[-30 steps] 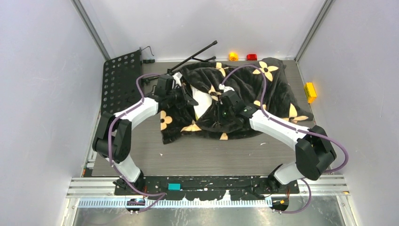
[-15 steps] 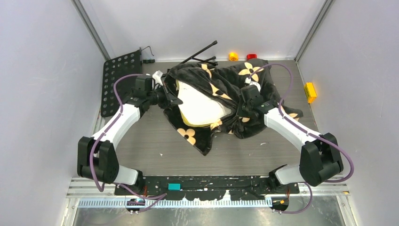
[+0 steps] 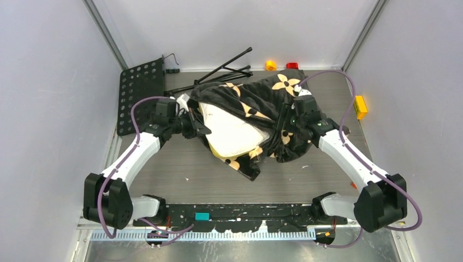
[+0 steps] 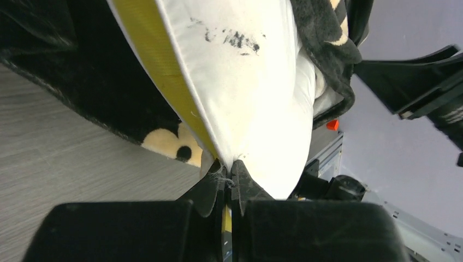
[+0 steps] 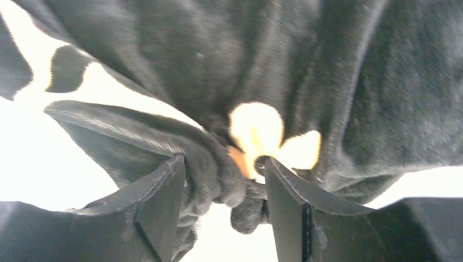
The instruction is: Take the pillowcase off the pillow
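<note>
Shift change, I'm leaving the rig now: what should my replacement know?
Left gripper: shut on a corner of the plump cream-white pillow with its yellow edge.
Right gripper: shut on a bunch of the black plush flower-printed pillowcase.
Done: the pillow's left end is bared.
Left: its right end sits inside the pillowcase; probably pull the two apart.

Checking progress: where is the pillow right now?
In the top view the pillow lies in the middle of the table, its left half bare, the rest inside the pillowcase; the left gripper pinches its left corner.
</note>
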Tool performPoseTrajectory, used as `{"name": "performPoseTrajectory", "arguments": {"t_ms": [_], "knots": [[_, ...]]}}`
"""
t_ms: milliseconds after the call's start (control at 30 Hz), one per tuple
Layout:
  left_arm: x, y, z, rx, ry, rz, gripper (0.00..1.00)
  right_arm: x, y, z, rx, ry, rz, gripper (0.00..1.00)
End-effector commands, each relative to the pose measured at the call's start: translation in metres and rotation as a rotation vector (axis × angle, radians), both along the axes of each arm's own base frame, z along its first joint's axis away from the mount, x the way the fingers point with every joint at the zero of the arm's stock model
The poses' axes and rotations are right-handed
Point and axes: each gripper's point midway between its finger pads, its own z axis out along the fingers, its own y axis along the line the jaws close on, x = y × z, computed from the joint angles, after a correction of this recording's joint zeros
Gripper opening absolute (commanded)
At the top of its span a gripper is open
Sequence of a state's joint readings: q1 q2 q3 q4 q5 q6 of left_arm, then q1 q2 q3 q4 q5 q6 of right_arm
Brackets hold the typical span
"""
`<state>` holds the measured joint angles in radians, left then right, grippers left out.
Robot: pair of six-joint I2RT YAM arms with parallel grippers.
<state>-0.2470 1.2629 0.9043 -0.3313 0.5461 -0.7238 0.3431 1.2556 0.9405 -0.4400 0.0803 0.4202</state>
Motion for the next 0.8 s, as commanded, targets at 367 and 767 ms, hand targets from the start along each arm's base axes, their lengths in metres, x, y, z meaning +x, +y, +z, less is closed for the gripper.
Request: {"name": "performPoseTrajectory", "arguments": {"t_ms": [367,767], "knots": [[-0.036,-0.025,-0.002,0.001,-0.069,-0.104,0.0,0.029,0.151,0.089,0.027,-0.234,0.538,0.77],[-0.052,-0.018,-0.01,0.021,-0.063,-0.118,0.0,0.058,0.234,0.037,-0.128,-0.163,0.777,0.74]]}}
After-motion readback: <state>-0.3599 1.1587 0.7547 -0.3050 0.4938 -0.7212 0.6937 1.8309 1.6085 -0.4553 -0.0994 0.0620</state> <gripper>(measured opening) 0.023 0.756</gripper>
